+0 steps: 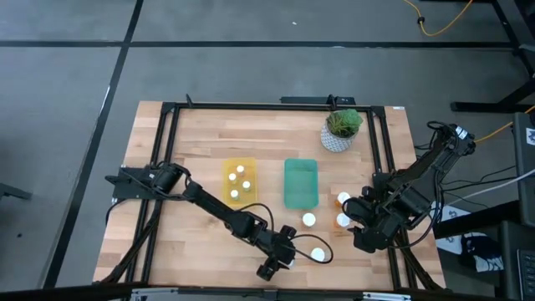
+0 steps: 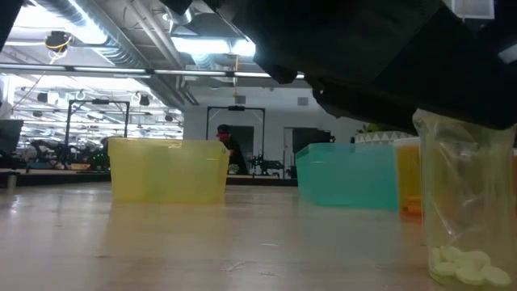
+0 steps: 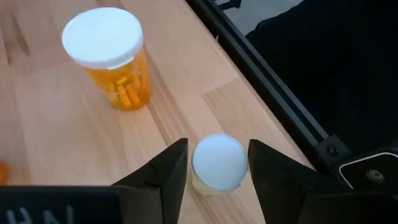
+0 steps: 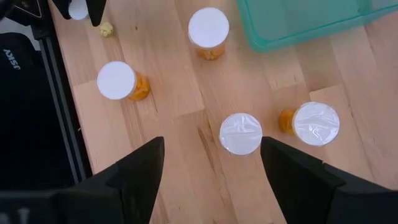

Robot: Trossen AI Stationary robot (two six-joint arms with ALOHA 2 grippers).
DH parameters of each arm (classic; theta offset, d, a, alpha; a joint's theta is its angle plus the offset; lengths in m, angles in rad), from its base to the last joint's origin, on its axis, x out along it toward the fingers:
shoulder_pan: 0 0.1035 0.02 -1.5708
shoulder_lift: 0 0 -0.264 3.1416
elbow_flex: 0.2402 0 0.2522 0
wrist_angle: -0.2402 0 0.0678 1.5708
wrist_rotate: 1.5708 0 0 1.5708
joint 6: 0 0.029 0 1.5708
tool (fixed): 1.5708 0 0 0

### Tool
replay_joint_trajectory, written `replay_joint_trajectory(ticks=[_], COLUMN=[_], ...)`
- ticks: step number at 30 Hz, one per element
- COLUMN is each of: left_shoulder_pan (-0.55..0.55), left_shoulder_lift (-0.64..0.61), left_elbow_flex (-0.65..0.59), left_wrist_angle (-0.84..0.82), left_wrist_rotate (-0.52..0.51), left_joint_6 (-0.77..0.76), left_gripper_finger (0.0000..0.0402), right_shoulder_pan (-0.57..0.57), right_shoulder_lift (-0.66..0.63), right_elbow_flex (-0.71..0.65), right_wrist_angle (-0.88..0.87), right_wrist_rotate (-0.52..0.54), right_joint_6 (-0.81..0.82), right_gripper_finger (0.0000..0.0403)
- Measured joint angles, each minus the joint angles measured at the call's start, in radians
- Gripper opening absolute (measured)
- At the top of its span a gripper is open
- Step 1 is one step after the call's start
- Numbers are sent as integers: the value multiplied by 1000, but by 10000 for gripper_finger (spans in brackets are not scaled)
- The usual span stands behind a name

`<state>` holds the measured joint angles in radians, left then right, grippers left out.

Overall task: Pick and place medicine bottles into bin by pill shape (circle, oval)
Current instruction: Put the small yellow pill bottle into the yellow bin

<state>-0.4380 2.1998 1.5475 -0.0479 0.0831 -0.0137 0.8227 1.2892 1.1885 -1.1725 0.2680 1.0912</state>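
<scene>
My left gripper (image 3: 217, 171) is low over the table's near edge, its open fingers on either side of a small pale bottle (image 3: 217, 163) with a white cap. The low view shows this clear bottle (image 2: 464, 202) standing on the table with white pills at its bottom. An orange bottle (image 3: 106, 59) stands just beyond it. My right gripper (image 4: 214, 180) is open and empty above the near right of the table, over two capped bottles (image 4: 240, 132) (image 4: 314, 122). The yellow bin (image 1: 239, 181) holds several bottles. The green bin (image 1: 301, 182) stands beside it. My left gripper's fingers (image 3: 171, 171) stand close on either side of the small bottle's cap (image 3: 198, 163), coming at a slant from the table's left. I cannot tell whether they touch it. The bottle stands upright on the table.
Two more orange bottles (image 4: 208, 31) (image 4: 121, 81) stand between the two grippers. Small pills lie in the bottle at the left gripper. The white pot with the plant (image 1: 341, 130) stands at the far right. A black frame rail (image 3: 273, 93) runs along the table edge close by.
</scene>
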Motion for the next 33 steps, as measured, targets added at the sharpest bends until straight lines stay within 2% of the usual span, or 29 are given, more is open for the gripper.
replay_joint_trajectory(ticks=[9,17,20,24,33], left_shoulder_pan=[1,1,1,1,-22], left_shoulder_lift=[0,0,-2,-61,-332], left_elbow_flex=[0,0,0,-1,0], left_wrist_angle=[2,2,-10,-134,-541], left_wrist_rotate=[-7,-14,-15,-45,-257], left_joint_6=[1,1,-1,-1,53], left_gripper_finger=[158,105,97,98,98], right_shoulder_pan=[0,0,0,0,0], right_shoulder_lift=[0,0,0,0,0], right_elbow_flex=[0,0,0,0,0], right_wrist_angle=[0,0,0,1,2], right_wrist_rotate=[0,1,1,1,3], right_joint_6=[0,0,0,0,0], right_gripper_finger=[269,269,269,269,269])
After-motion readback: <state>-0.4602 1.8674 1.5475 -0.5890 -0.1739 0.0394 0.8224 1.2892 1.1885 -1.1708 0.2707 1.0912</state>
